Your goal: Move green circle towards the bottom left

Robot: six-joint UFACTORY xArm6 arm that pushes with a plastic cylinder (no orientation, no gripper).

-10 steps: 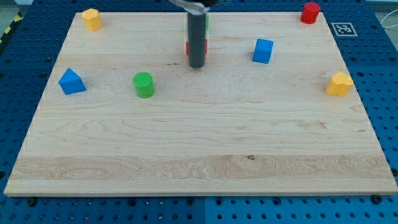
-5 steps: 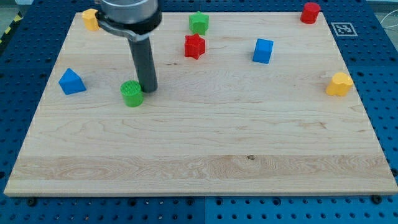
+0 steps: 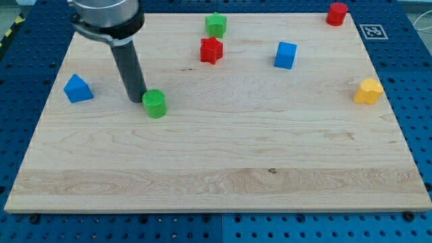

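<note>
My tip (image 3: pixel 137 100) sits on the board, holding nothing, touching or almost touching the green circle (image 3: pixel 154 104), just to its left and a shade higher. Wrong side for a push: next I should circle round to its upper right, then drive down-left.

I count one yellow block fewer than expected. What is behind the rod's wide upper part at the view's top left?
Only bare board shows around the rod's collar. Whatever lies behind it is covered, so a block there cannot be ruled out. One yellow block shows at the view's right.

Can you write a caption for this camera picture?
My tip sits just left of the green circle.
</note>
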